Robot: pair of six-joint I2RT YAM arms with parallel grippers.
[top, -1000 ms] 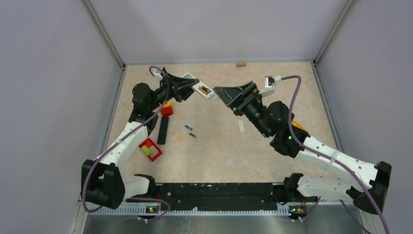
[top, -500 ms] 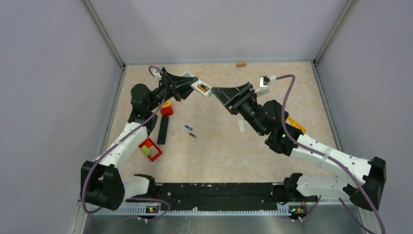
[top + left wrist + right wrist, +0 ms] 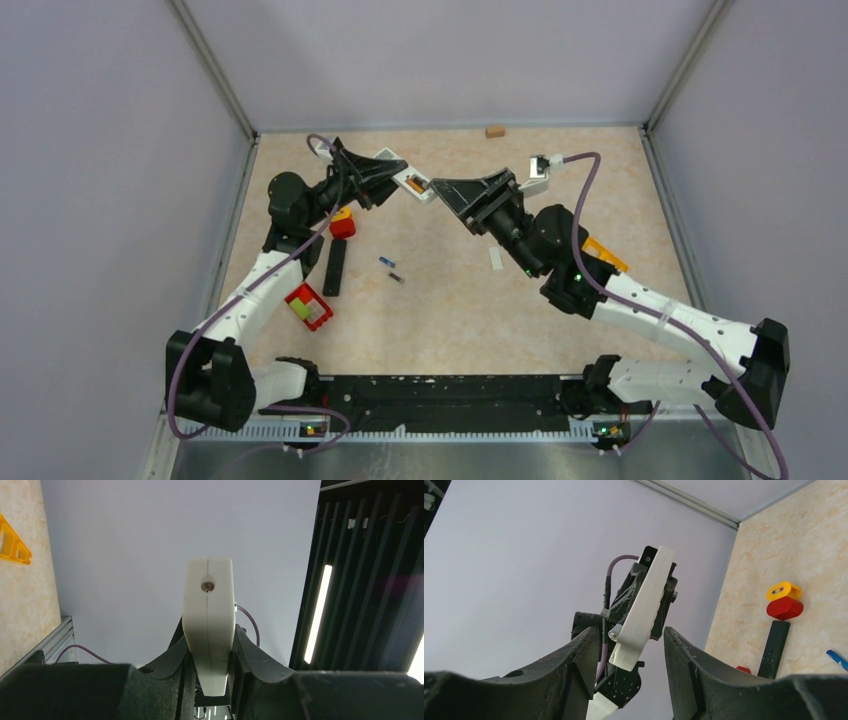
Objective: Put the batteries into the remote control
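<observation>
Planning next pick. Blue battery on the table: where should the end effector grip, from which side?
Mid-length, from straight above, closing across its long axis: the blue battery lies flat and diagonal on the table. The dark battery lies close beside it, so open narrowly.

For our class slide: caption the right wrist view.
Open right gripper faces the white remote held aloft in the left gripper.

Left claw [image 3: 393,173] raised, seemingly clamped tight; right claw [image 3: 446,190] raised facing it, fingers spread.
</observation>
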